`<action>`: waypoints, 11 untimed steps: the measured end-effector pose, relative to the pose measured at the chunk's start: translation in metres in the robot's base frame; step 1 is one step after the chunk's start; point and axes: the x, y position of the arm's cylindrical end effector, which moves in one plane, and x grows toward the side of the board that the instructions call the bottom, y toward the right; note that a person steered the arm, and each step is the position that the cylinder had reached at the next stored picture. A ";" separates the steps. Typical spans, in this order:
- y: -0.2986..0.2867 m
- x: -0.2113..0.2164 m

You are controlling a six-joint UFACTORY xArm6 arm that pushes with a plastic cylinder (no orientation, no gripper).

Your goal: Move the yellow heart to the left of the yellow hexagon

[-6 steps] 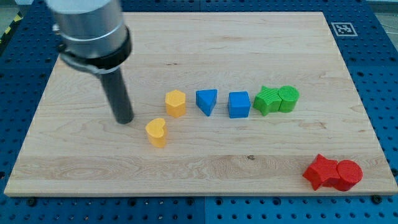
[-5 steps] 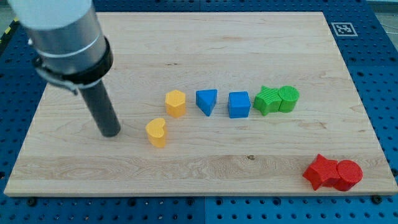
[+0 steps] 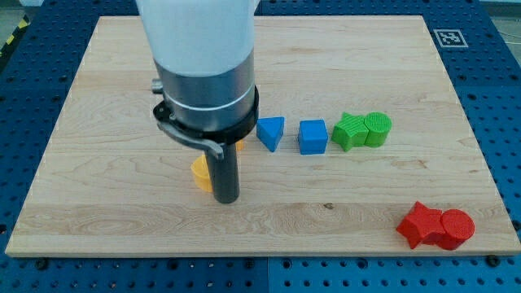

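My tip (image 3: 225, 198) rests on the board just right of and slightly below the yellow heart (image 3: 199, 172), touching or nearly touching it. Only the heart's left part shows; the rod hides the rest. The yellow hexagon (image 3: 240, 146) is almost fully hidden behind the arm's body, with only a sliver showing above and right of the heart.
A blue triangle (image 3: 271, 133) and a blue cube (image 3: 313, 137) stand to the right of the arm. A green star (image 3: 350, 131) and a green cylinder (image 3: 378, 128) touch further right. A red star (image 3: 418, 225) and a red cylinder (image 3: 456, 229) sit at the lower right.
My tip has swung from the left of the yellow heart round to its lower right side. The arm now covers the hexagon. The heart looks unmoved.
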 end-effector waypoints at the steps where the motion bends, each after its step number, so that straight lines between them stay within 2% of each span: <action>1: 0.000 -0.022; 4: -0.016 0.021; 6: -0.039 0.006; 8: -0.084 -0.027; 9: -0.084 -0.014; 10: -0.082 0.041; 11: -0.056 0.042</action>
